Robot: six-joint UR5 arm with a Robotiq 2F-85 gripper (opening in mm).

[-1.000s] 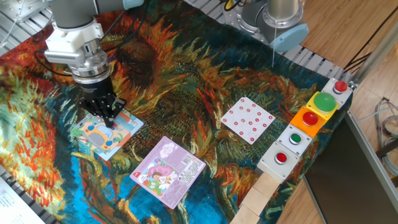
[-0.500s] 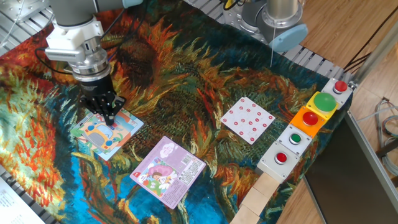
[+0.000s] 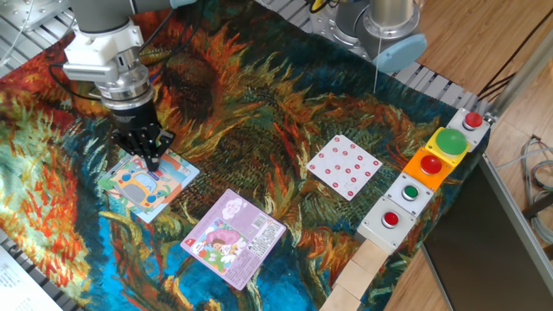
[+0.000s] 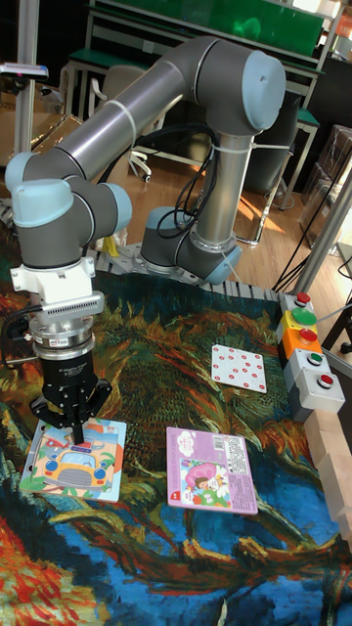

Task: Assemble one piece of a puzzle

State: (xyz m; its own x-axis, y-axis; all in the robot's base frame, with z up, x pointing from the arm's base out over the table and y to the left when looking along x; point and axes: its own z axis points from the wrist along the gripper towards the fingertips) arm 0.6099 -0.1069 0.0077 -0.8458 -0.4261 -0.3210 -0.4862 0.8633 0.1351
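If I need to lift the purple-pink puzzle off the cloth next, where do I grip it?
The purple-pink puzzle lies flat on the cloth, so there is no raised part to pinch. Probably best: come straight down and close across two opposite edges, aligning the gripper with its rotated outline. Its sides look unobstructed.

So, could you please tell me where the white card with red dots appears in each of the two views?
Fixed view: the white card lies right of centre, left of the button boxes.
Tall fixed view: it lies at mid-right, again left of the button boxes.
Shared landmark: the button boxes.
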